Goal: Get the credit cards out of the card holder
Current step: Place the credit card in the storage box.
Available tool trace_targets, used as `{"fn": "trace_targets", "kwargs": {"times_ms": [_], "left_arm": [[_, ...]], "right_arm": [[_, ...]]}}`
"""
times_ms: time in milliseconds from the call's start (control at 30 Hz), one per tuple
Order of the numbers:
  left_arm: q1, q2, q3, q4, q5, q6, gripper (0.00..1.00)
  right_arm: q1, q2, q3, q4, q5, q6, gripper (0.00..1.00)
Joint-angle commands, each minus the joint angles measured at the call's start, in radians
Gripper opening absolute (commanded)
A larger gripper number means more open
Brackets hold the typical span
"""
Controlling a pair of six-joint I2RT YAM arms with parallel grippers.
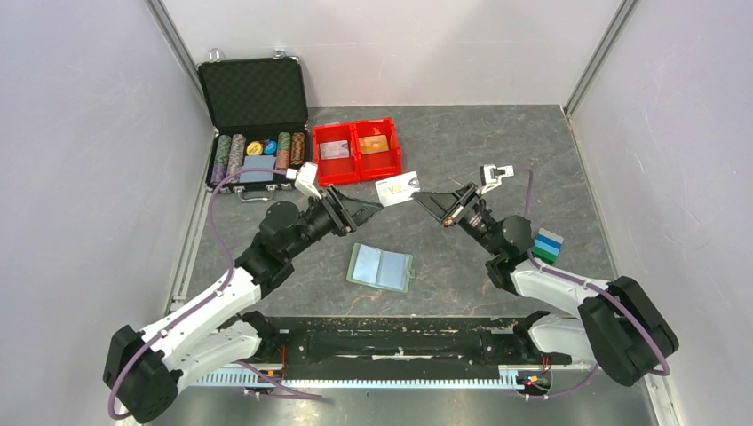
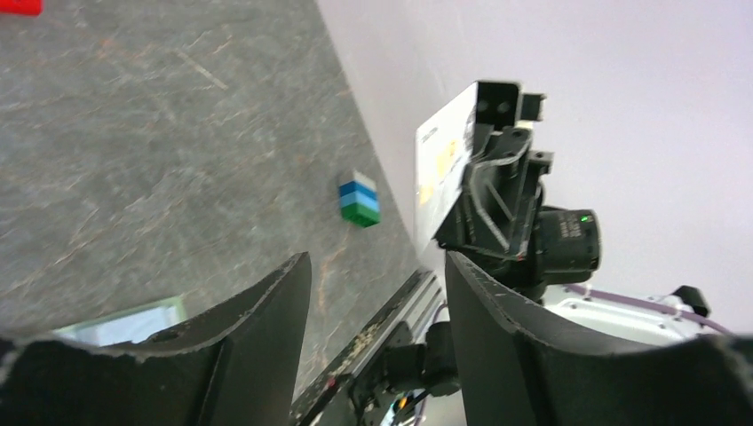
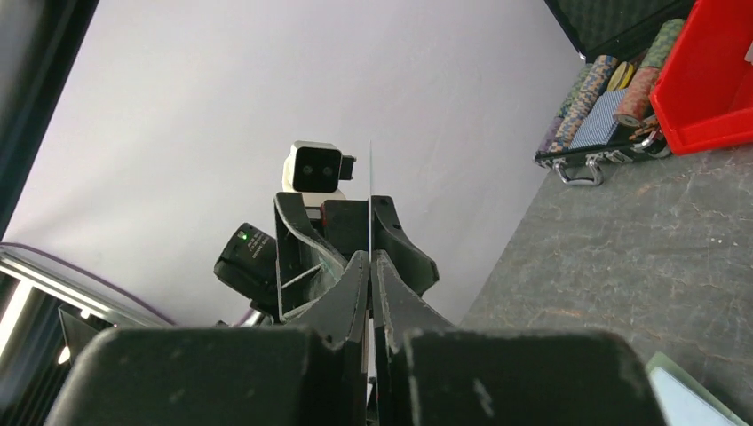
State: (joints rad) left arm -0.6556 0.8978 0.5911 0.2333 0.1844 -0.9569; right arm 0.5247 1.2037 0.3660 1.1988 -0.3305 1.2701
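Right hand (image 1: 417, 197): fingers pressed together, pinching a whitish printed card (image 1: 397, 187) by one end and holding it in the air beyond the card holder (image 1: 381, 266). The card shows edge-on in the right wrist view. Left hand (image 1: 371, 210): spread, holding nothing, tips at the card's other end; contact unclear. Card holder lies open on the desk (image 1: 497, 151), pale pockets up. Farther beyond the holder is a red bin (image 1: 360, 175) with a grey card (image 1: 334, 149) and an orange card (image 1: 374, 143), one per compartment.

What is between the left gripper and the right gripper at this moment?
A whitish credit card, pinched by the right gripper, reaching toward the open left gripper; clearest in the top view.
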Motion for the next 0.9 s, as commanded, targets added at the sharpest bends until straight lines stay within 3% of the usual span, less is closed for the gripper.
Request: {"fn": "trace_targets", "kwargs": {"times_ms": [0,267,400,567,600,667,867], "left_arm": [[0.004,0.030,-0.022,0.222,-0.007,-0.106,0.61],[0.002,0.100,-0.038,0.336,0.043,-0.134,0.48],[0.001,0.095,-0.050,0.354,0.033,-0.138,0.32],[0.002,0.080,-0.065,0.354,0.009,-0.142,0.04],[0.002,0.076,-0.068,0.353,0.003,-0.142,0.02],[0.001,0.069,-0.069,0.345,0.008,-0.121,0.02],[0.014,0.057,0.002,0.186,0.014,-0.022,0.02]], "right_arm": [[0.018,-0.016,-0.008,0.060,0.087,0.027,0.00],[0.041,0.024,-0.018,0.093,0.113,0.043,0.00],[0.051,0.035,-0.027,0.097,0.123,0.053,0.00],[0.054,0.040,-0.027,0.088,0.122,0.048,0.00],[0.055,0.042,-0.027,0.086,0.117,0.044,0.00],[0.054,0.042,-0.025,0.071,0.106,0.032,0.06],[0.053,-0.002,-0.067,0.019,0.075,-0.014,0.42]]}}
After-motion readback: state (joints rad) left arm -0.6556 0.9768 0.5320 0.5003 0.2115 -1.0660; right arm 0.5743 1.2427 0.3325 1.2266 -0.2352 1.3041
